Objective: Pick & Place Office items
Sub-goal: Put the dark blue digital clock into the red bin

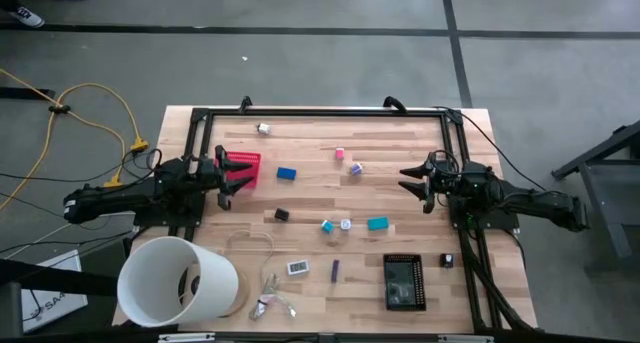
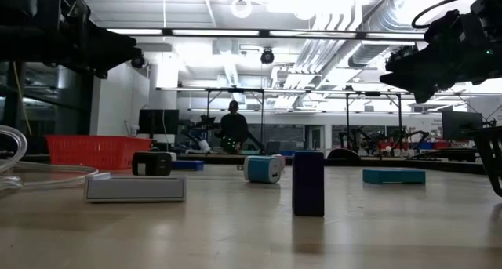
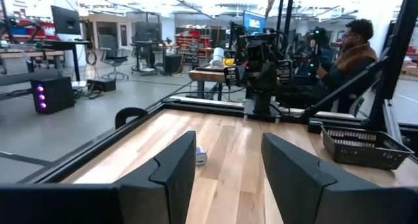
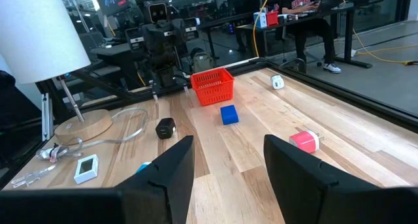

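The office items lie scattered on the wooden table: a blue block (image 1: pixel 287 173), a pink piece (image 1: pixel 340 154), a purple-and-white piece (image 1: pixel 356 168), a black piece (image 1: pixel 282 215), a teal block (image 1: pixel 377 223), a purple block (image 1: pixel 335 270) and a white-grey block (image 1: pixel 298 268). My left gripper (image 1: pixel 225 173) hangs open above the left side, next to a red basket (image 1: pixel 247 168). My right gripper (image 1: pixel 415 180) hangs open above the right side. Both point level across the table toward each other, with nothing between the fingers (image 3: pixel 173 168) (image 4: pixel 173 165).
A desk lamp with a big white shade stands at the near left corner, with a pale wire loop (image 1: pixel 250 245) and a silvery clump (image 1: pixel 272 303) beside it. A black basket (image 1: pixel 404 281) stands near the front right. A black frame (image 1: pixel 320 111) borders the table. People sit beyond the table.
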### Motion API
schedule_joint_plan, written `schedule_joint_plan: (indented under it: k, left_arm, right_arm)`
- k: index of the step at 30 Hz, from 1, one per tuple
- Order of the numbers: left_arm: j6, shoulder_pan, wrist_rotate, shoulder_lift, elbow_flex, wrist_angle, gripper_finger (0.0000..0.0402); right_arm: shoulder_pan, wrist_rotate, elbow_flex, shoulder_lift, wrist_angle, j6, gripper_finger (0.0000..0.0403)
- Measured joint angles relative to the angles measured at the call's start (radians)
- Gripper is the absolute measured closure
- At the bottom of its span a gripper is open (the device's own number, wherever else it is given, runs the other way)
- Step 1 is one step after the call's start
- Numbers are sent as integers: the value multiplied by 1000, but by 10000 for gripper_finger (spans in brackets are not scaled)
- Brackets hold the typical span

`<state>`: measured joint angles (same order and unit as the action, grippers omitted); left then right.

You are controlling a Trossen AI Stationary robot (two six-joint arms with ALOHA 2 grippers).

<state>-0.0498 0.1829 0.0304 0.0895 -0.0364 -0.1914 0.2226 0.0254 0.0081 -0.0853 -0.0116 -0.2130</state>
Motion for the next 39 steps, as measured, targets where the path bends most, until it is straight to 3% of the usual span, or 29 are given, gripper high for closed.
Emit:
schedule_joint_plan:
  k: [13, 26, 39]
  left_arm:
    - [-33, 0, 79, 80, -46, 6, 235]
    - [-31, -5, 76, 420, -228, 17, 235]
    - [49, -1, 74, 655, -450, 207, 235]
  right_arm:
    - [0, 0, 0, 0, 0, 0, 231]
    - [0, 0, 0, 0, 0, 0, 231]
    - [0, 0, 0, 0, 0, 0, 231]
